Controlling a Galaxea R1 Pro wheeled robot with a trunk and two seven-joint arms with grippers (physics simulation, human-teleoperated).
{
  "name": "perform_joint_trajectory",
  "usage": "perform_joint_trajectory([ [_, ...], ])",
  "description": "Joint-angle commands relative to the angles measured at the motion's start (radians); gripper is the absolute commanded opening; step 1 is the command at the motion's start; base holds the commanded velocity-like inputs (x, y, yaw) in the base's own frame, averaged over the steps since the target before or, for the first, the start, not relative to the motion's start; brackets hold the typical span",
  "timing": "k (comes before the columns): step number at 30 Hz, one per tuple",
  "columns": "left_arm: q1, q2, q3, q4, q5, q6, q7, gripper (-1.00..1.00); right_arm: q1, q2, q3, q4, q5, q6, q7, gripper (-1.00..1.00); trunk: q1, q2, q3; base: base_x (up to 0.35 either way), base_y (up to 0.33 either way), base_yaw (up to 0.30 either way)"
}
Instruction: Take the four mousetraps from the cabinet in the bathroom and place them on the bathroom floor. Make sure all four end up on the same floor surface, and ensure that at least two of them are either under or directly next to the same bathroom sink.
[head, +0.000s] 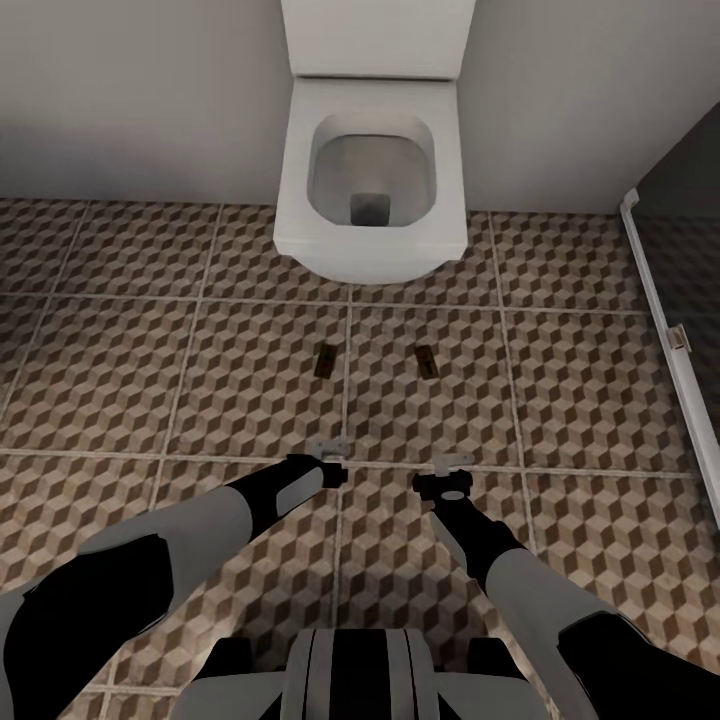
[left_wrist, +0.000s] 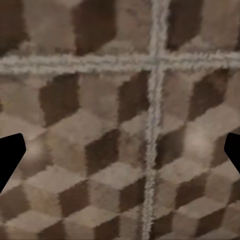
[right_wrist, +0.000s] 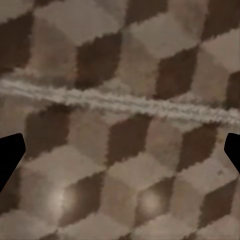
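Note:
Two mousetraps lie flat on the cube-patterned bathroom floor (head: 150, 370) in front of the toilet, one (head: 326, 362) left of a grout line and the other (head: 427, 361) right of it. My left gripper (head: 330, 447) hovers just short of the left trap, pointing down at the tiles. My right gripper (head: 453, 462) hovers just short of the right trap. Both are open with nothing between the fingers. In the wrist views the left gripper (left_wrist: 120, 155) and right gripper (right_wrist: 120, 155) look onto bare tile and grout. The cabinet and the sink are out of view.
A white squarish toilet (head: 370, 180) with its lid up stands against the pale wall straight ahead. A dark glass shower panel (head: 690, 250) with a white frame (head: 660, 310) runs along the right. Open tile spreads to the left and right of the traps.

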Motion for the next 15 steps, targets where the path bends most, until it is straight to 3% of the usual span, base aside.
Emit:
perform_joint_trajectory([
  [1,-0.001,0.002,-0.006,-0.003,0.006,0.002,0.006,1.00,0.000,-0.001,0.009,-0.002,-0.010,0.005,-0.007,1.00,0.000,0.000,0.000,-0.002,0.000,0.000],
  [10,-0.001,0.005,-0.006,-0.015,0.006,0.004,0.006,1.00,0.000,-0.001,0.009,-0.002,-0.010,-0.011,-0.007,1.00,0.000,0.000,0.000,0.000,0.000,0.000],
  [15,-0.001,0.004,-0.006,-0.017,0.006,0.005,0.006,1.00,0.000,-0.001,0.010,-0.002,-0.010,-0.026,-0.007,1.00,-0.019,0.035,0.015,0.000,0.000,0.000],
])
